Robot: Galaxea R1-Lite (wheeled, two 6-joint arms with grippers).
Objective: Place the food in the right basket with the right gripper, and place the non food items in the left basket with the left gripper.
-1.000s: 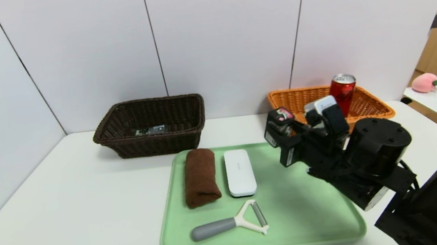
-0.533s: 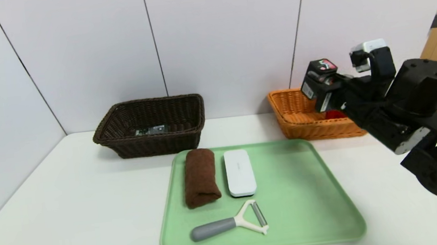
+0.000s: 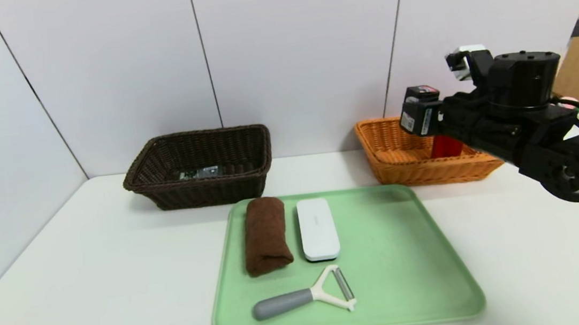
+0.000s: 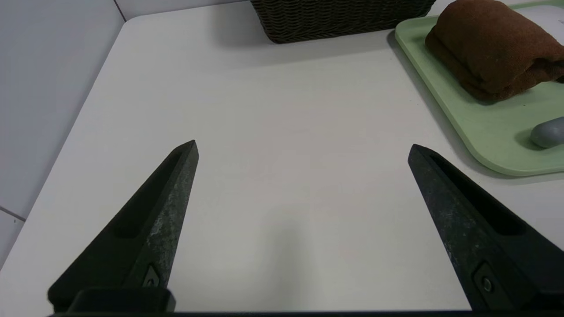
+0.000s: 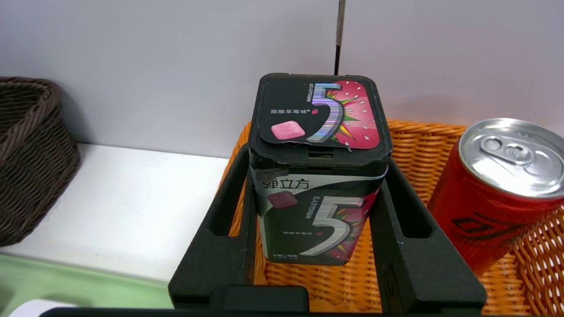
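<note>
My right gripper (image 5: 315, 207) clamps the box (image 5: 317, 176) above the orange basket (image 3: 402, 164); releasing here could knock the can (image 5: 498, 189) over. My left gripper (image 4: 304, 149) idles, spread, at the desk's near-left corner.

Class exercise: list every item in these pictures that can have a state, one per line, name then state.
Right pincer: shut on the gum box, above the orange basket.
Gum box: upright, lid closed, held.
Red can: upright, unopened, in the orange basket.
Left pincer: open, empty, over bare table.
Brown towel: rolled, on the green tray.
White case: closed, flat on tray.
Peeler: lying on tray.
</note>
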